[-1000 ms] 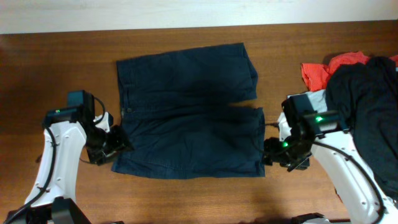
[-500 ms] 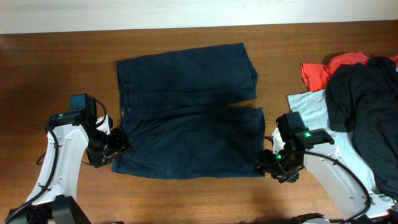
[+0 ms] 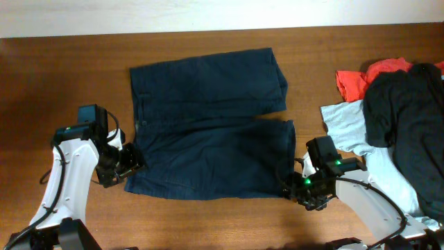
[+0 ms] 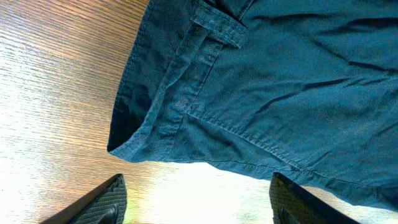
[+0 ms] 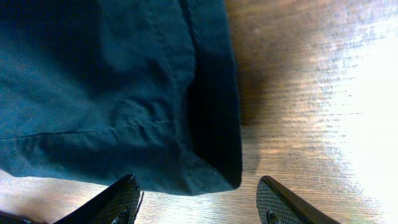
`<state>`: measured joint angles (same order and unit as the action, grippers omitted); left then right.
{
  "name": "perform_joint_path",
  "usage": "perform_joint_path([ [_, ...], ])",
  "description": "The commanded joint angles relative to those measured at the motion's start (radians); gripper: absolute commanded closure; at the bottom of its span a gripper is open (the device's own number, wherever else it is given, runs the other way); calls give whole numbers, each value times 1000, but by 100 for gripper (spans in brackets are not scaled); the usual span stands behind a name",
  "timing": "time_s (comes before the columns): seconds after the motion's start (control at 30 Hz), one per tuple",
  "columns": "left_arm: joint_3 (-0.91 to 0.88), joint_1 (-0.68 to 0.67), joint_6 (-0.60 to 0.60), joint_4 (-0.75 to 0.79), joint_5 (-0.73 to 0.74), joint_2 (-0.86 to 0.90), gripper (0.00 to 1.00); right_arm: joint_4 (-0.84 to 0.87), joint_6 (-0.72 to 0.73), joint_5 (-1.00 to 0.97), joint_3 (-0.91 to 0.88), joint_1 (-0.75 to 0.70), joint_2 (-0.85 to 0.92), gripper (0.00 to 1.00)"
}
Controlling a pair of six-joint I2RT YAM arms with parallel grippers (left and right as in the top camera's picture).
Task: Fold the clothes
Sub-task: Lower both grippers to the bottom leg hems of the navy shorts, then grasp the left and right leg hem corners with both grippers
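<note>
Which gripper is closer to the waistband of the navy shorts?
Left. The left gripper sits at the near corner of the waistband; the right gripper is at the opposite end, by the corner of the leg hem.

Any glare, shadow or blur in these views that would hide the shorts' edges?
Left wrist: glare blows out the table just below the shorts; the stitching is sharp. Right wrist: glare washes out the wood at right, and the hem edge sits in deep shadow but is in focus. Overhead: even light, no blur, though the dark fabric shows little fold detail.
</note>
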<state>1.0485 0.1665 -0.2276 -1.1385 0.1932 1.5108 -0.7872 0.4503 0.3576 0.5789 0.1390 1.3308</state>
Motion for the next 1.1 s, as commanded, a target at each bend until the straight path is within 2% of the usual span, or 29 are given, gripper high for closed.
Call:
perform_joint_path([
  [0.0, -6, 0, 5, 2, -6, -13, 24, 7, 30, 5, -6, 3, 1, 34],
  [0.23, -6, 0, 5, 2, -6, -13, 22, 29, 64, -2, -7, -3, 19, 35],
  [0.4, -6, 0, 5, 2, -6, -13, 22, 32, 74, 15, -7, -74, 96, 35],
  [0.57, -6, 0, 5, 2, -6, -13, 22, 60, -9, 87, -7, -148, 183, 51],
  [0.73, -6, 0, 5, 2, -7, -13, 22, 74, -54, 126, -6, -153, 203, 61],
  [0.8, -6, 0, 5, 2, -7, -13, 22, 74, -54, 126, -6, -153, 203, 69],
  [0.83, -6, 0, 5, 2, -10, -13, 21, 75, -54, 126, -6, -153, 203, 77],
  [0.9, -6, 0, 5, 3, -29, -13, 21, 77, -55, 126, -6, -153, 203, 80],
  [0.93, -6, 0, 5, 4, -43, -13, 17, 78, -62, 126, -6, -153, 203, 80],
  [1.07, -6, 0, 5, 5, -56, -13, 17, 81, -79, 125, -6, -153, 203, 79],
])
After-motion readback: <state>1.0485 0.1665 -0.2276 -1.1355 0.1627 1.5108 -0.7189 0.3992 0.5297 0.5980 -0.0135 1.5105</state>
